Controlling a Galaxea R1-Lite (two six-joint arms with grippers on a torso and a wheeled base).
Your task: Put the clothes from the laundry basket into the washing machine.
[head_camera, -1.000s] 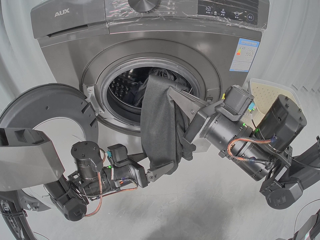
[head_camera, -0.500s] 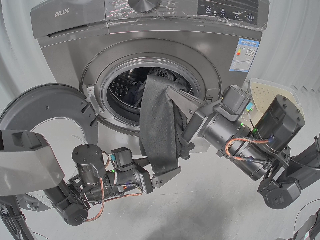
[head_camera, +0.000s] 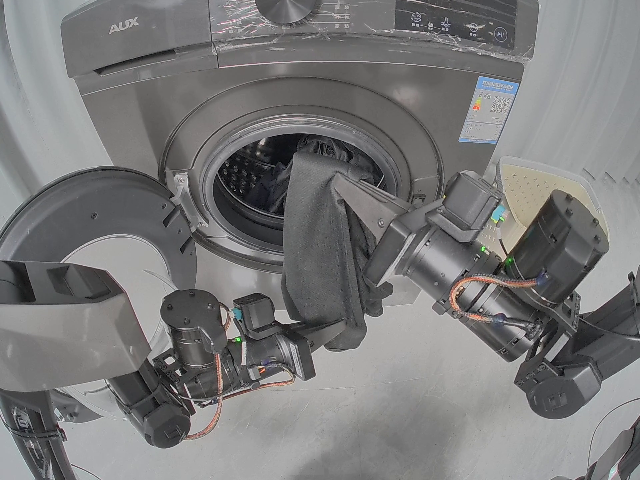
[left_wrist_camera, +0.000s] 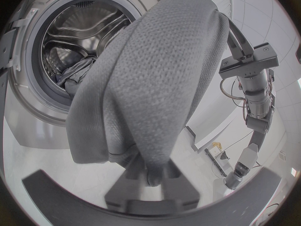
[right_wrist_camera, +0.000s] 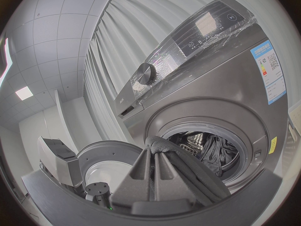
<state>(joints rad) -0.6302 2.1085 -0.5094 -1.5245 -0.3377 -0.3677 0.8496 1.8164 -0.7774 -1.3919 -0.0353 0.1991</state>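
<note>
Pale curtain [head_camera: 587, 81] behind; grey floor [head_camera: 413, 408]; lit ceiling panel [right_wrist_camera: 24, 92]; white partition [right_wrist_camera: 70, 120], perhaps wall

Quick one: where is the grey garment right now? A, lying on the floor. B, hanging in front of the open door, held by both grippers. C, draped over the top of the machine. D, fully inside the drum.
B: the grey garment hangs outside the washing machine, with its upper end pinched in the right gripper and its lower end in the left gripper.
</note>
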